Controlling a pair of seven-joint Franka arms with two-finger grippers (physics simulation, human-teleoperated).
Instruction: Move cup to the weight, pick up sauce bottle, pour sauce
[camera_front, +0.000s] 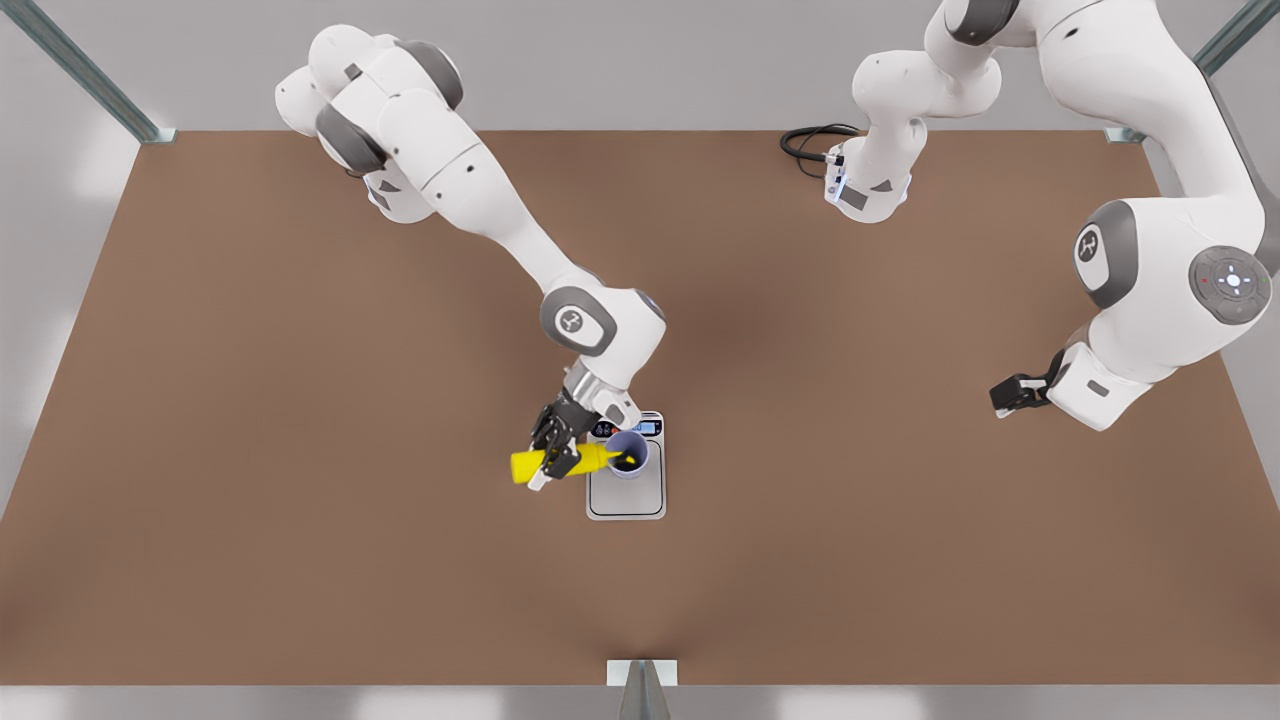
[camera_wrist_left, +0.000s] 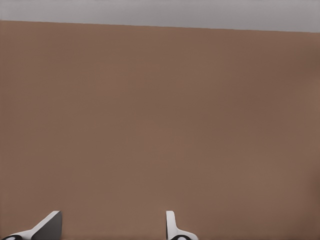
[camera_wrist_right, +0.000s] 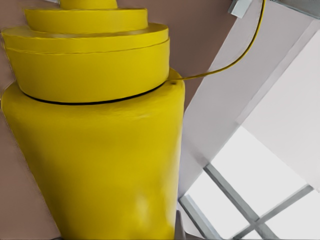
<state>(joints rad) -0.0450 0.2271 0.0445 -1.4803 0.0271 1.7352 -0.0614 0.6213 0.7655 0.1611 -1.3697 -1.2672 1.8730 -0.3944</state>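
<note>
The lavender-blue cup stands on the silver-grey weight, near its display end. The yellow sauce bottle lies tipped on its side just above the table, and its nozzle reaches over the cup's opening. My right gripper is shut on the bottle's middle; the right wrist view looks closely along the bottle's body and stepped cap. My left gripper waits far off at the front view's right, above bare table. Its fingers stand apart with nothing between them, so this gripper is open.
A black cable coils at the table's back edge near an arm base. Brown tabletop spreads wide on both sides of the weight. A metal post stands at the front edge's middle.
</note>
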